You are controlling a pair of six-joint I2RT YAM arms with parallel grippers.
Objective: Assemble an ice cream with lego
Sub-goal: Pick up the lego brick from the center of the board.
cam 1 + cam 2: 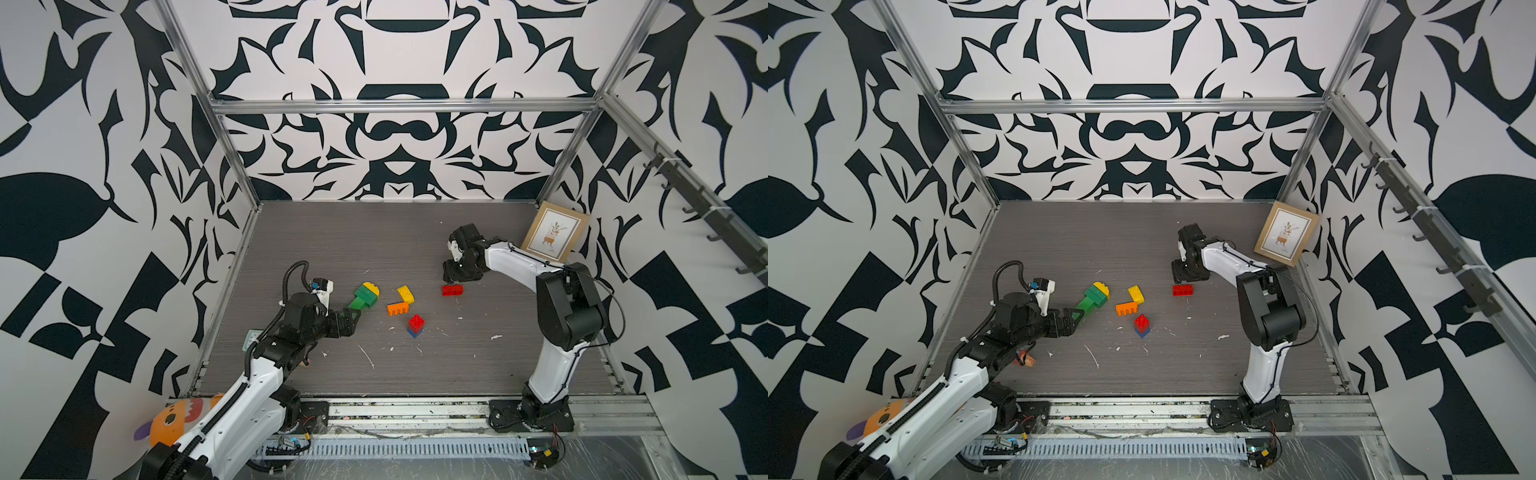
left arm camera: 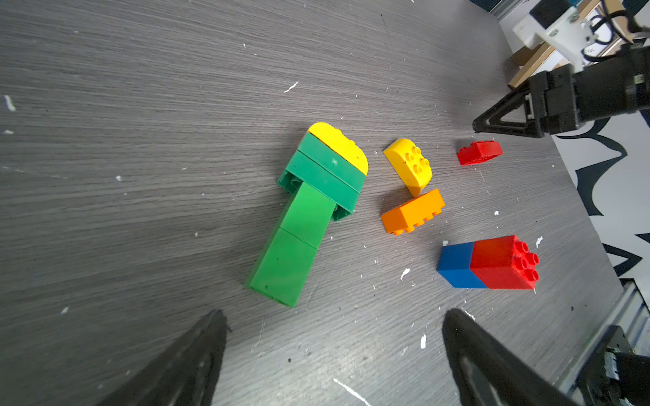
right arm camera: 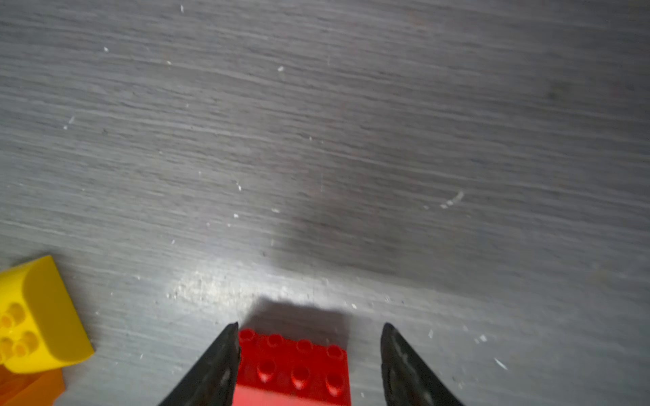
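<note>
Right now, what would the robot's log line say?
left fingers: open, empty, near green stack | right fingers: open near red brick | task: unfinished

No lettering is legible; small print on the framed picture (image 1: 555, 235) is too tiny.

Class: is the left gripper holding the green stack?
No, the left gripper is open, and the green stack lies on the table ahead of it.

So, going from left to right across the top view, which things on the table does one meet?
In a top view: green and yellow piece → orange brick → red and blue stack → flat red brick → picture frame.
</note>
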